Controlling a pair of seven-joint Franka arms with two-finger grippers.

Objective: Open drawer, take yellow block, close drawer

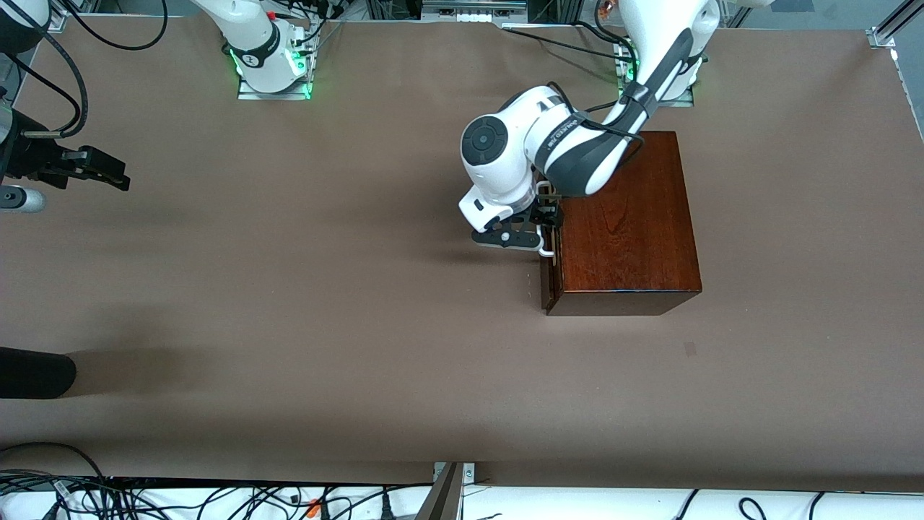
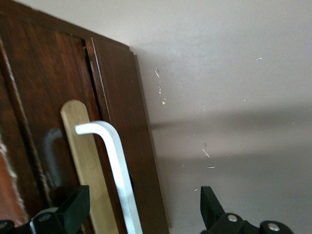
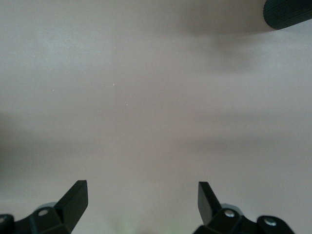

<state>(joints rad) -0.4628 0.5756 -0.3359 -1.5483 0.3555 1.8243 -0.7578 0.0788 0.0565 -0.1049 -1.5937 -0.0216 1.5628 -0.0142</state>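
Note:
The dark mahogany box stands toward the left arm's end of the table. Its drawer front looks shut or nearly shut against the box. The white bar handle shows in the left wrist view over a pale wood strip. My left gripper is at the drawer front, open, with its fingers on either side of the handle, not closed on it. My right gripper waits open and empty over bare table at the right arm's end. The yellow block is out of view.
A black rounded object pokes in over the table edge at the right arm's end, nearer the front camera; it also shows in the right wrist view. Brown table surface spreads in front of the drawer.

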